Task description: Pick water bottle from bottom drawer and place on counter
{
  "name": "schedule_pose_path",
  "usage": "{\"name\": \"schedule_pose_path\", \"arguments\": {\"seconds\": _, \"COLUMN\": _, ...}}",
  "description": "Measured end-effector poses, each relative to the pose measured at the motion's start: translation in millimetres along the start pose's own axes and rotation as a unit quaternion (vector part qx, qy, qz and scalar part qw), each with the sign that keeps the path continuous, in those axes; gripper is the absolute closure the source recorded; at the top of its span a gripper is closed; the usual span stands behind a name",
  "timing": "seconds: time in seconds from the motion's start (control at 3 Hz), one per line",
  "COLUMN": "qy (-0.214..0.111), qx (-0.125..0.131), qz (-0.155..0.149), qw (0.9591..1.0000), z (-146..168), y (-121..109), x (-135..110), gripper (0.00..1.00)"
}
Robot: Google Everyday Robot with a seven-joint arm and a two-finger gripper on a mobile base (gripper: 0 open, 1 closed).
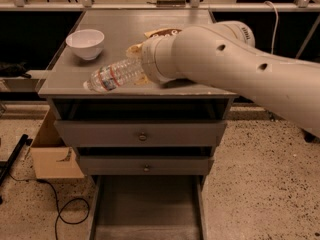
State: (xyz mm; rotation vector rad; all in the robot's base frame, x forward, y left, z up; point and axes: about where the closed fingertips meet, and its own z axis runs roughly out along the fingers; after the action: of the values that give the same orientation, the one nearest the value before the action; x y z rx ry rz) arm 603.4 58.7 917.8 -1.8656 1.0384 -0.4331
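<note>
The water bottle (112,75), clear with a white cap and a red-blue label band, lies nearly level over the front edge of the grey counter (125,29), cap pointing left. My gripper (137,66) is shut on its base end, mostly hidden behind my thick white arm (225,64) that reaches in from the right. I cannot tell whether the bottle touches the counter. The bottom drawer (145,209) is pulled open below, its grey floor bare.
A white bowl (85,43) stands at the counter's left. A brown snack bag (162,33) lies behind my arm. Two shut knobbed drawers (143,134) sit under the counter. A cardboard box (52,149) and a black cable (65,214) are on the floor at left.
</note>
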Motion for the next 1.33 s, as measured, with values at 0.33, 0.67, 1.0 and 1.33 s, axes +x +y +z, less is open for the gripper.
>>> {"name": "schedule_pose_path", "arguments": {"seconds": 0.33, "qy": -0.018, "qx": -0.007, "qz": -0.01, "qw": 0.9998, "z": 21, "y": -20, "x": -1, "gripper": 1.0}}
{"name": "schedule_pose_path", "arguments": {"seconds": 0.67, "qy": -0.021, "qx": -0.023, "qz": -0.015, "qw": 0.9994, "z": 50, "y": -39, "x": 7, "gripper": 1.0}}
{"name": "schedule_pose_path", "arguments": {"seconds": 1.0, "qy": -0.007, "qx": -0.036, "qz": -0.009, "qw": 0.9993, "z": 70, "y": -60, "x": 30, "gripper": 1.0}}
{"name": "schedule_pose_path", "arguments": {"seconds": 1.33, "qy": 0.009, "qx": -0.044, "qz": 0.006, "qw": 0.999, "z": 86, "y": -70, "x": 54, "gripper": 1.0}}
